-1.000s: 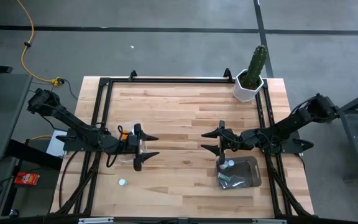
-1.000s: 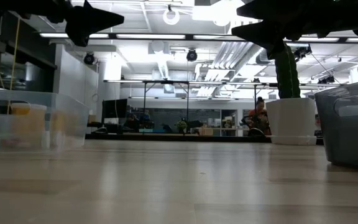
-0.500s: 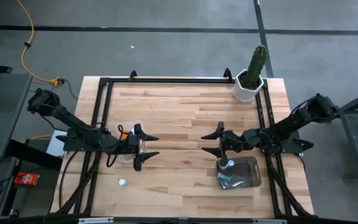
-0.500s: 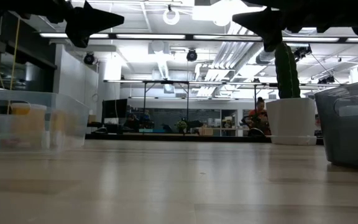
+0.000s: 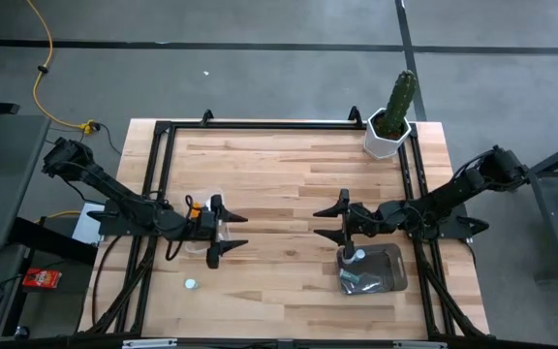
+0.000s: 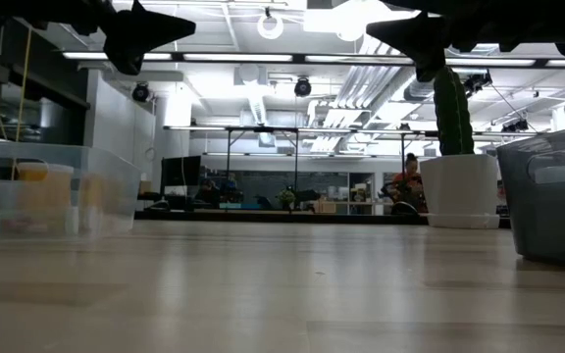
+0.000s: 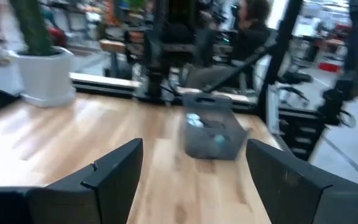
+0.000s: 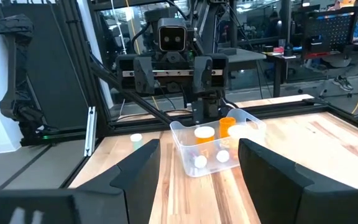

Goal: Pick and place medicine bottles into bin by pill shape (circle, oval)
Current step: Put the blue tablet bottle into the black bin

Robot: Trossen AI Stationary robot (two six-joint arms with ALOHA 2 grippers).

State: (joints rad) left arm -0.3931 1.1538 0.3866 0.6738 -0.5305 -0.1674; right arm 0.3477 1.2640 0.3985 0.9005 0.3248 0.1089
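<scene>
My left gripper point(image 5: 229, 231) hangs open over the near-right end of a clear bin point(image 5: 204, 229), above the table and touching nothing. That bin point(image 8: 213, 146) holds orange bottles point(image 8: 227, 126) and white-capped ones point(image 8: 199, 160). One small bottle point(image 5: 191, 285) stands alone on the wood near the front left and also shows in the right wrist view point(image 8: 136, 141). My right gripper point(image 5: 329, 221) hangs open and empty just beyond a grey bin point(image 5: 371, 269), which holds a few bottles point(image 7: 194, 121). The two grippers point at each other across the table's middle.
A white pot with a green cactus point(image 5: 390, 124) stands at the far right corner. A black frame point(image 5: 260, 124) runs along the table's edges. Bare wood point(image 5: 279, 184) lies between the two bins. People and desks show in the room behind point(image 6: 410, 176).
My right gripper has tipped up a little, its fingertips rising slightly in the low view. Both grippers stay as wide open as before, and the bottles and bins have not moved.
</scene>
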